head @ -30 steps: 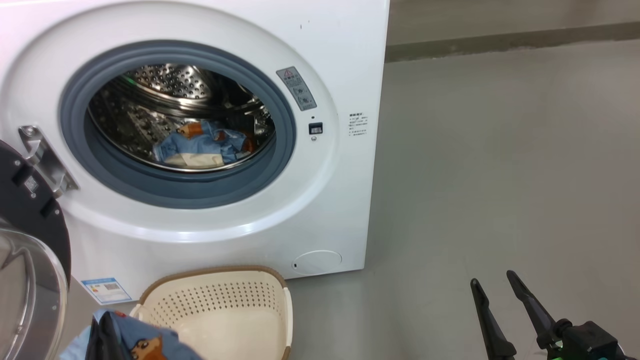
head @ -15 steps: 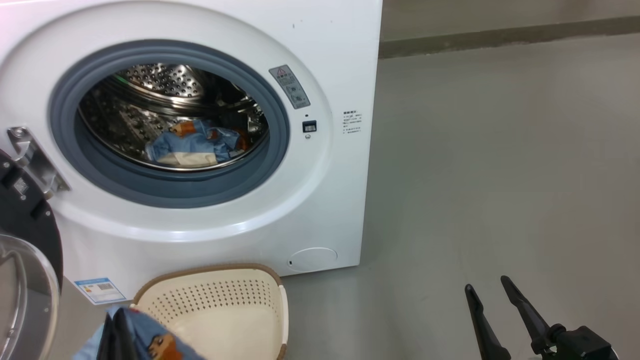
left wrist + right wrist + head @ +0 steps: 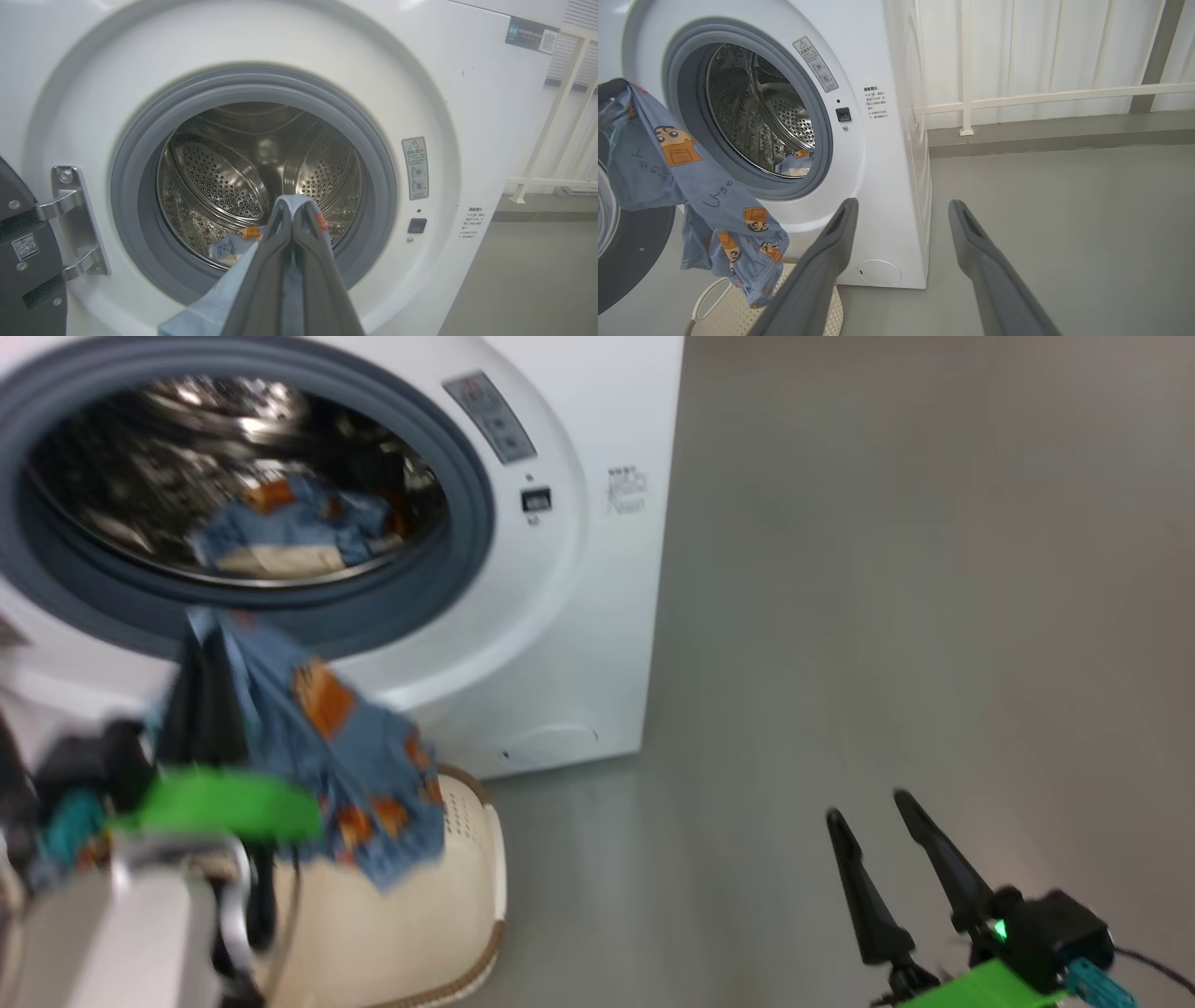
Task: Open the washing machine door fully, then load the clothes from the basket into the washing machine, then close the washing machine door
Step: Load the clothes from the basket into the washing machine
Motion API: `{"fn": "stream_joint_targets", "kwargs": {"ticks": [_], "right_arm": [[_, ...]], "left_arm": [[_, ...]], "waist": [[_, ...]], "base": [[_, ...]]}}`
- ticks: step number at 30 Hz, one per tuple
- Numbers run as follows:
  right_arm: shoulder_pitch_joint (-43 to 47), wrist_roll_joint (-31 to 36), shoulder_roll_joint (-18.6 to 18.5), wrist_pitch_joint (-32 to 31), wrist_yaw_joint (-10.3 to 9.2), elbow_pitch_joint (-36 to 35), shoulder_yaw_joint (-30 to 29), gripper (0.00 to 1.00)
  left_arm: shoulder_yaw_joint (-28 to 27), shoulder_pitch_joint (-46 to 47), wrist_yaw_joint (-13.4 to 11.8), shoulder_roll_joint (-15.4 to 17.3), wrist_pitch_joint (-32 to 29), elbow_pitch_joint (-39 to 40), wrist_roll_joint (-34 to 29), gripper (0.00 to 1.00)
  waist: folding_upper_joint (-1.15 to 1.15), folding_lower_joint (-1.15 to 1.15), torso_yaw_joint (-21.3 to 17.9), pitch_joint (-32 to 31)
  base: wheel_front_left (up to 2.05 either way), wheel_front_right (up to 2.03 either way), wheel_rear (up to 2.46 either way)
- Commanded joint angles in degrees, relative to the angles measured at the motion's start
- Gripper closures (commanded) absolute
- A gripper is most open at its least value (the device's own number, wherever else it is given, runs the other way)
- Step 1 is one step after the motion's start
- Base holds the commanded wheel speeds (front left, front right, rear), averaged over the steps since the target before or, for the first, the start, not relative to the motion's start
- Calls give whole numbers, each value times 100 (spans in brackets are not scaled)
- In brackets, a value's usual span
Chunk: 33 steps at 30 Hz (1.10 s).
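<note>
Head view, blurred: big white front-load washing machine [image 3: 579, 569] at upper left, opening clear. A blue-and-cream bundle of cloth [image 3: 280, 532] lies on the bottom of the perforated steel drum [image 3: 121, 476]. The left pincer [image 3: 203, 658] is clamped on a light blue garment with orange cartoon prints [image 3: 364, 775], just in front of the lower edge of the grey rubber seal [image 3: 448, 569]. The garment hangs down over the small cream perforated plastic basket [image 3: 467, 905], which stands on the grey floor [image 3: 887, 616] at the machine's front. The right pincer [image 3: 866, 807] is at lower right with fingers apart and nothing between them, above the floor, well apart from the machine.

Left wrist view: the fingers are pressed together with blue fabric between and around them, tips aimed at the lower part of the drum opening. The bundle is visible behind them in the drum. The round door with glossy black rim [image 3: 23, 280] sits at the left edge, swung out on its metal hinge [image 3: 70, 219].

Right wrist view: the fingers are spread wide and empty. The garment hangs at left in front of the seal's edge, its lower end above the basket rim. The door's black rim is at lower left. A white railing [image 3: 1017, 98] is behind the machine.
</note>
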State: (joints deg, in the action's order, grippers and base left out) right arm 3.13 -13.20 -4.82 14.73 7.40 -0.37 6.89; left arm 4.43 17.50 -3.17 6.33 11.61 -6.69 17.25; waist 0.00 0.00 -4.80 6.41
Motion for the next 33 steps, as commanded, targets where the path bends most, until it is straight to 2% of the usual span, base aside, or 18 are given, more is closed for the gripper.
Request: {"fn": "stream_joint_targets", "kwargs": {"ticks": [1, 9, 19, 26, 33], "right_arm": [[-276, -9, -13, 27, 9, -144, 206, 0], [-773, -103, -25, 27, 9, -63, 534, 0], [-1107, -273, 49, 27, 9, 7, 895, 0], [-1184, -326, 36, 27, 9, 25, 990, 0], [-1199, -397, 44, 27, 9, 24, 1081, 0]], "left_arm": [[-202, 582, 16, 247, 41, -55, -157, 100], [-325, 2619, 28, 789, 138, -1622, -429, 100], [-512, 4076, 94, 1451, 299, -3523, -545, 100], [-512, 5168, 140, 1772, 334, -4229, -653, 100], [-553, 5764, 51, 1946, 338, -4334, -772, 100]], "waist": [[0, 0, -332, 614], [0, 0, -833, 1455], [0, 0, -1326, 2437], [0, 0, -1479, 2968], [0, 0, -1613, 3205]], "base": [[0, 0, 0], [0, 0, 0], [0, 0, 0], [0, 0, 0], [0, 0, 0]]}}
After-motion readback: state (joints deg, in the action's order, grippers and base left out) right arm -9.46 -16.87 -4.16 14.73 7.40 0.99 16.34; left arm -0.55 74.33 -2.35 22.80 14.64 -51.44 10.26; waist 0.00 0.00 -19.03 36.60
